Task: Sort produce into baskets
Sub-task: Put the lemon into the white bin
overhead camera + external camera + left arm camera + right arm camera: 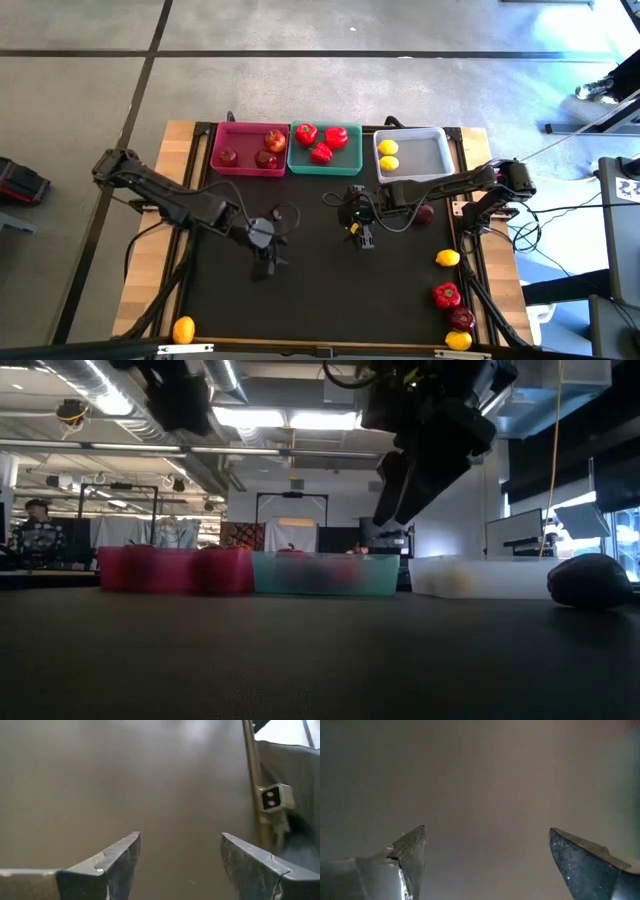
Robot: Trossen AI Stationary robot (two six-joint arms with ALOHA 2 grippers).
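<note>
Three baskets stand in a row along the far edge of the black tabletop [320, 300]: the pink basket [248, 168] holds three apples [274, 139], the teal basket [325, 166] three bell peppers [336, 137], the white basket [425, 155] two lemons [387, 148]. The left gripper [264, 268] hangs over bare mat left of centre, jaws apart and empty. The right gripper [364, 238] is over the middle, jaws wide and empty. A dark apple [424, 212] lies beside the right arm. Near the right edge lie a lemon [447, 258], a red pepper [446, 295], an apple [461, 319] and another lemon [458, 340]; one more lemon [183, 329] sits at the near left corner.
</note>
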